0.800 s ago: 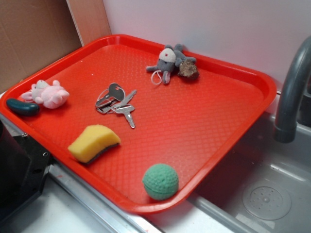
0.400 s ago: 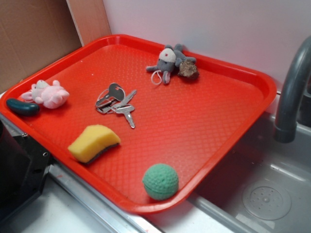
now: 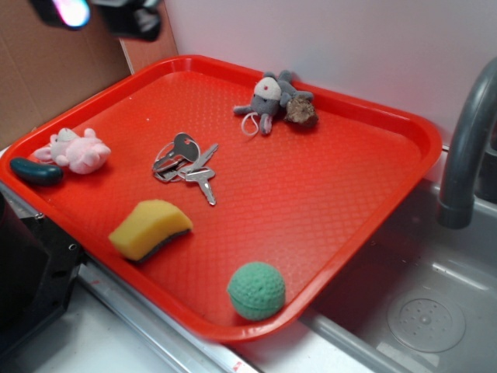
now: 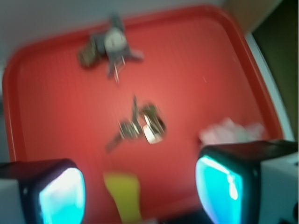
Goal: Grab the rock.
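The rock (image 3: 300,111), a small lumpy brown-grey stone, lies at the far side of the red tray (image 3: 388,128), touching a grey plush mouse (image 3: 268,95). In the blurred wrist view the rock (image 4: 86,53) shows at the top left beside the mouse (image 4: 112,41). My gripper (image 3: 97,13) hangs high at the top left of the exterior view, well away from the rock. In the wrist view my gripper (image 4: 140,189) is open, its two cyan-lit pads (image 4: 63,196) wide apart with nothing between them.
On the tray lie a bunch of keys (image 3: 186,163), a yellow sponge (image 3: 149,228), a green knitted ball (image 3: 256,290) near the front rim, a pink plush toy (image 3: 76,149) and a dark oblong object (image 3: 36,172) on the left rim. A grey faucet (image 3: 466,148) and a sink (image 3: 419,311) stand to the right.
My gripper has come into the exterior view at the top left; it was out of view before. Nothing on the tray has moved.
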